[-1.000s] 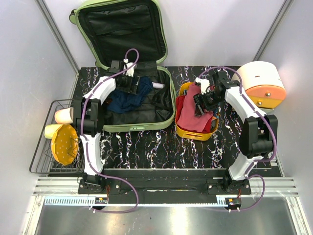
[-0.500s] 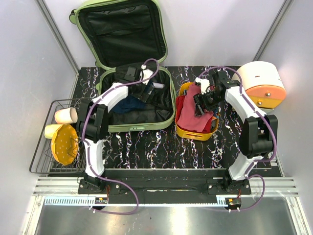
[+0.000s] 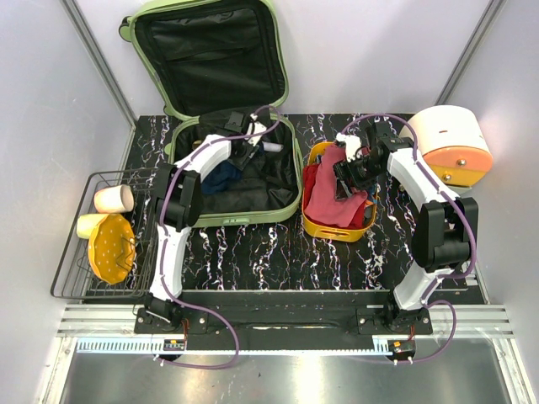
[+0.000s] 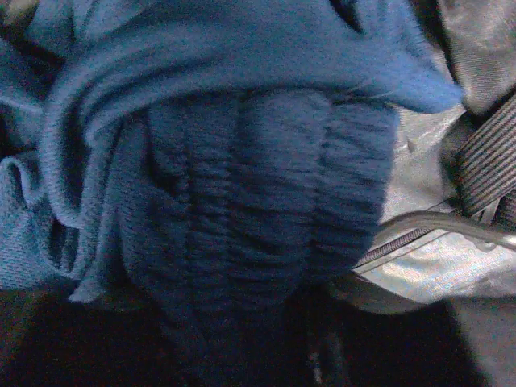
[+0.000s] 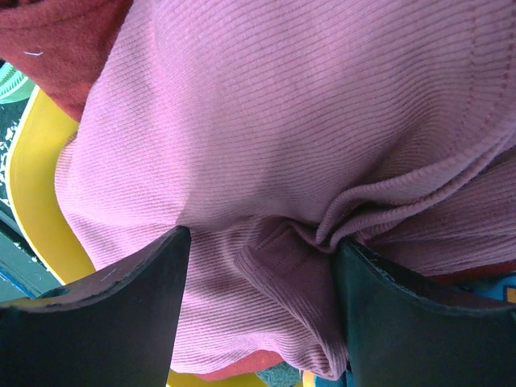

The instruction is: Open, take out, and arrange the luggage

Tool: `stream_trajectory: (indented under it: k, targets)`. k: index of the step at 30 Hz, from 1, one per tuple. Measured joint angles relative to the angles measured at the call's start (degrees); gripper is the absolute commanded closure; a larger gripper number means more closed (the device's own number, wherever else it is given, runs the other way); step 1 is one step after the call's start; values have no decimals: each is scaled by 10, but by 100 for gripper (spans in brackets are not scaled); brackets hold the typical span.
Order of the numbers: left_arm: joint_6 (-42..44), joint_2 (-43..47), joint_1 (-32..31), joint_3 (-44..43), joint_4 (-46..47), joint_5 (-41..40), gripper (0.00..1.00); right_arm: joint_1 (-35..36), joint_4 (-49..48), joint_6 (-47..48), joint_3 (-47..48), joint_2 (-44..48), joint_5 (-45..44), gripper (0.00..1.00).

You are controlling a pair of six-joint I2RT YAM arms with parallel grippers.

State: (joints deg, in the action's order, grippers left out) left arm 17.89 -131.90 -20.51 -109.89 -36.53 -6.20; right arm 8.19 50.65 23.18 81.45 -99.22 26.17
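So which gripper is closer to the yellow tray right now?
Right. The right gripper is down over the yellow tray, its fingers astride the pink garment lying there. The left gripper is across in the luggage, at the blue clothing.

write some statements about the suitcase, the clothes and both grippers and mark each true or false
1. The luggage lies open, lid raised. True.
2. The pink garment lies in the luggage. False: it lies in the yellow tray.
3. The right gripper has its fingers apart with pink cloth between them. True.
4. The left gripper hovers over the tray. False: it is down in the luggage, at the blue garment.
5. A wire basket stands left of the luggage. True.
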Motion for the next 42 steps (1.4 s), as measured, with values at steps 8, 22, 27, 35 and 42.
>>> stream_trajectory:
  k: [8, 22, 27, 35, 42]
  targets:
    - [12, -15, 51, -58, -64, 128, 100, 0, 2, 2, 6, 0, 0, 23]
    - [18, 76, 48, -39, -156, 265, 100, 0, 5, 1, 28, 2, 7, 19]
    - [19, 134, 47, -43, -180, 307, 100, 0, -3, 2, 29, 21, 22, 7]
    - [44, 166, 29, -67, -217, 331, 100, 0, -99, 22, -21, 130, 69, 0]
    - [68, 209, -13, -95, -247, 342, 100, 0, -211, 54, -72, 221, 142, 0]
